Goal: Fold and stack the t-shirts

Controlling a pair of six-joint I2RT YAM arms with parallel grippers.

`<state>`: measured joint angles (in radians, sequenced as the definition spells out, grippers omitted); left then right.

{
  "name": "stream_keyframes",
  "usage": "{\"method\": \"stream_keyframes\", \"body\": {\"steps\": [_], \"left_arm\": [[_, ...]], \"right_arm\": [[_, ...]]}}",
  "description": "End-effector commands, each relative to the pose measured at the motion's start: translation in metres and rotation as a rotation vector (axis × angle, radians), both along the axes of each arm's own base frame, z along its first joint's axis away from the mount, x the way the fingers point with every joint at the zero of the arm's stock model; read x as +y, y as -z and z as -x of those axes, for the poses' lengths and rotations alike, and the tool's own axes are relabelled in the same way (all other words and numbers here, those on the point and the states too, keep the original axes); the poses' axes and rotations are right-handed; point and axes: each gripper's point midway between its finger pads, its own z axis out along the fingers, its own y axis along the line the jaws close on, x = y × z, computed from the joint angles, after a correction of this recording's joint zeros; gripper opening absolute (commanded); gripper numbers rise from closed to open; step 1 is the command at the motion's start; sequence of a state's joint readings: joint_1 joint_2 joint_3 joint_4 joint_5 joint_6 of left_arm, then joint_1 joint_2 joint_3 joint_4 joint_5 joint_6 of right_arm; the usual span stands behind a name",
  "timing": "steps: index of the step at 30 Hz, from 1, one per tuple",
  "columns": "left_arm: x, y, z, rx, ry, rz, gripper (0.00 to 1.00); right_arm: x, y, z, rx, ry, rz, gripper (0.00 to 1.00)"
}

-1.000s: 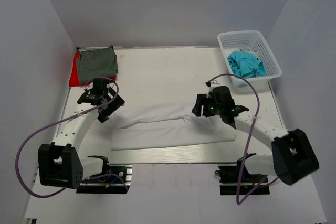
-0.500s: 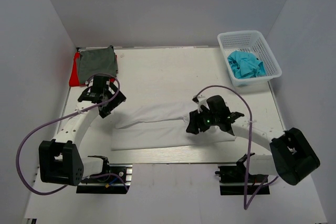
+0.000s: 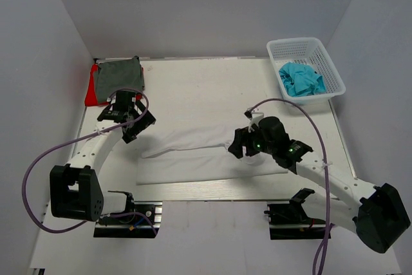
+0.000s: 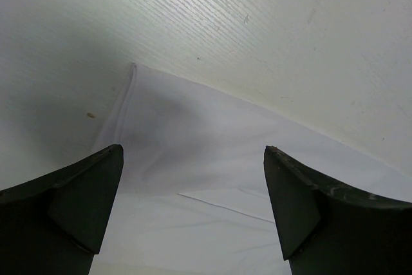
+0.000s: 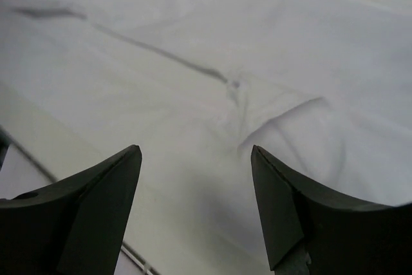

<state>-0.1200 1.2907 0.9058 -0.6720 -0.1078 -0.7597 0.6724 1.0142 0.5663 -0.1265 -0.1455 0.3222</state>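
Observation:
The white t-shirt point(image 3: 193, 159) lies partly folded in a long band on the table, near the front edge. My left gripper point(image 3: 133, 124) is open and empty over its far left corner; in the left wrist view point(image 4: 192, 151) the white cloth point(image 4: 193, 185) lies under the open jaws. My right gripper point(image 3: 238, 147) is open and empty low over the shirt's right part; the right wrist view point(image 5: 196, 149) shows creased white cloth point(image 5: 193, 88). The grey-green shirt point(image 3: 118, 76) lies folded on the red shirt point(image 3: 91, 93) at the far left. The turquoise shirt point(image 3: 301, 78) lies crumpled in the basket.
The white lattice basket point(image 3: 337, 75) stands at the far right corner. The table's metal front rail point(image 3: 212, 190) runs just below the white shirt. The bare white tabletop point(image 4: 257, 17) lies beyond the shirt's far edge. Purple cables loop off both arms.
My right gripper has moved left and toward the front over the white shirt, and its arm has swung out to the right. My left gripper has drawn back slightly. Both stay open.

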Motion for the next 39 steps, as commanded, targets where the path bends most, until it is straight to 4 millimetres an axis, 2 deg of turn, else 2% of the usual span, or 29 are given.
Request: {"method": "stream_keyframes", "body": {"steps": [1,3,5,6,8,10,11,13,14,16,17,19,20,21,22,23,24,28,32,35,36,37,39], "left_arm": [[-0.008,-0.013,-0.011,-0.052,0.041,0.022,1.00],[-0.008,-0.012,-0.013,-0.054,0.041,0.022,1.00],[-0.008,-0.009,-0.013,-0.043,0.041,0.021,1.00],[-0.008,-0.009,-0.013,-0.043,0.041,0.021,1.00],[-0.008,-0.010,-0.017,-0.051,0.041,0.022,1.00],[-0.008,-0.007,-0.017,-0.040,0.049,0.016,1.00],[-0.008,-0.003,-0.017,-0.029,0.049,0.015,1.00],[-0.008,0.000,-0.017,-0.017,0.056,0.008,1.00],[-0.008,0.003,-0.017,-0.008,0.056,0.008,1.00],[-0.006,0.000,-0.019,-0.017,0.051,0.001,1.00],[-0.006,0.004,-0.017,0.002,0.051,-0.001,1.00],[-0.006,0.004,-0.017,0.002,0.051,-0.001,1.00],[-0.006,0.004,-0.017,0.002,0.051,-0.001,1.00],[-0.006,0.003,-0.020,-0.008,0.051,0.000,1.00],[-0.006,0.003,-0.020,-0.008,0.051,0.000,1.00],[-0.006,0.003,-0.020,-0.008,0.051,0.000,1.00],[-0.006,0.006,-0.020,0.001,0.051,-0.001,1.00],[-0.002,0.013,-0.017,0.029,0.040,-0.022,1.00],[-0.002,0.011,-0.017,0.030,0.040,-0.022,1.00],[-0.006,0.010,-0.019,0.023,0.060,-0.009,1.00],[-0.009,0.007,-0.018,0.015,0.069,0.006,1.00],[-0.009,0.006,-0.020,0.006,0.077,0.002,1.00],[-0.014,0.002,-0.022,-0.001,0.092,0.026,1.00]], "right_arm": [[-0.016,-0.014,-0.060,-0.103,0.282,0.048,0.75],[-0.027,-0.013,-0.076,-0.118,0.363,0.100,0.77],[-0.041,0.003,-0.094,-0.096,0.460,0.161,0.81],[-0.039,0.005,-0.098,-0.088,0.460,0.172,0.87],[-0.031,0.012,-0.102,-0.073,0.410,0.169,0.90],[-0.032,0.027,-0.103,-0.029,0.409,0.189,0.90],[-0.031,0.041,-0.103,0.005,0.396,0.216,0.90],[-0.032,0.050,-0.101,0.038,0.380,0.219,0.90],[-0.027,0.055,-0.096,0.061,0.338,0.214,0.90],[-0.013,0.053,-0.087,0.073,0.251,0.169,0.90],[-0.002,0.055,-0.070,0.119,0.166,0.120,0.90],[0.004,0.049,-0.057,0.133,0.104,0.089,0.90],[0.009,0.052,-0.038,0.194,0.044,0.062,0.90],[0.004,0.062,-0.022,0.235,0.025,0.069,0.90],[0.008,0.052,-0.019,0.225,0.009,0.038,0.90],[0.006,0.060,-0.003,0.266,-0.019,0.028,0.90],[0.008,0.054,0.003,0.278,-0.032,-0.002,0.90],[0.004,0.061,0.042,0.398,-0.103,-0.005,0.90],[0.001,0.064,0.065,0.449,-0.170,-0.002,0.90],[-0.008,0.058,0.046,0.370,-0.100,0.065,0.90],[-0.009,0.052,0.035,0.326,-0.066,0.072,0.90],[-0.005,0.034,0.024,0.261,-0.054,0.040,0.90],[-0.013,0.024,0.005,0.206,0.061,0.053,0.90]]}}
